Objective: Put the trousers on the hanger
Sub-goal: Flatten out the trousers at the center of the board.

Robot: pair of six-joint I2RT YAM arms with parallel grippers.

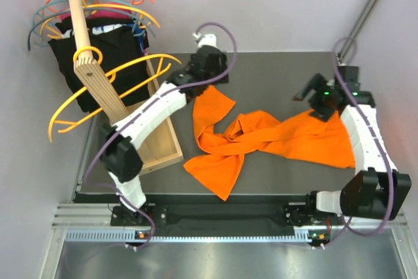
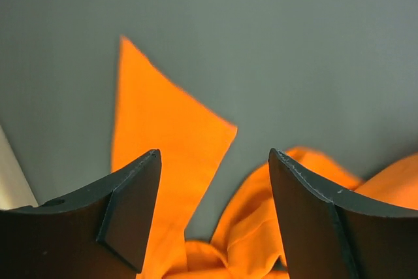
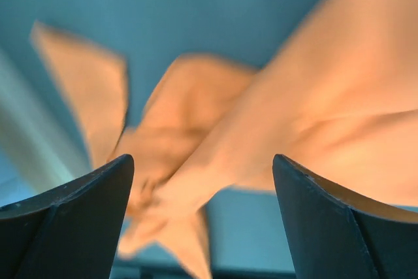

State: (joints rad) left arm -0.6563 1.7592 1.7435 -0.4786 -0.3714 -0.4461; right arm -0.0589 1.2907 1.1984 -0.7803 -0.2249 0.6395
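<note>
Two grippers spread wide, nothing gripped: left gripper (image 2: pixel 215 217), right gripper (image 3: pixel 204 223); trousers (image 1: pixel 261 136) loose on table (image 1: pixel 274 73), hanger (image 1: pixel 137 63) up on rack.
Trousers flat on the dark top, twisted at mid-length, long axis running left to right. Wide end at the right, partly under the right arm. Legs splayed at the left: one leg end pointing to the far edge, just beside the left gripper, the other pointing to the near edge. Left jaws well apart over the far leg end, cloth seen between the fingers but not pinched. Right jaws likewise apart above the wide end, empty; that wrist view blurred. Hanger ringed round the slanted wooden pole (image 1: pixel 81 17) at far left, arms fanning toward the table, well apart from the trousers. Wooden tray (image 1: pixel 166 143) under the left arm, between rack and trousers.
</note>
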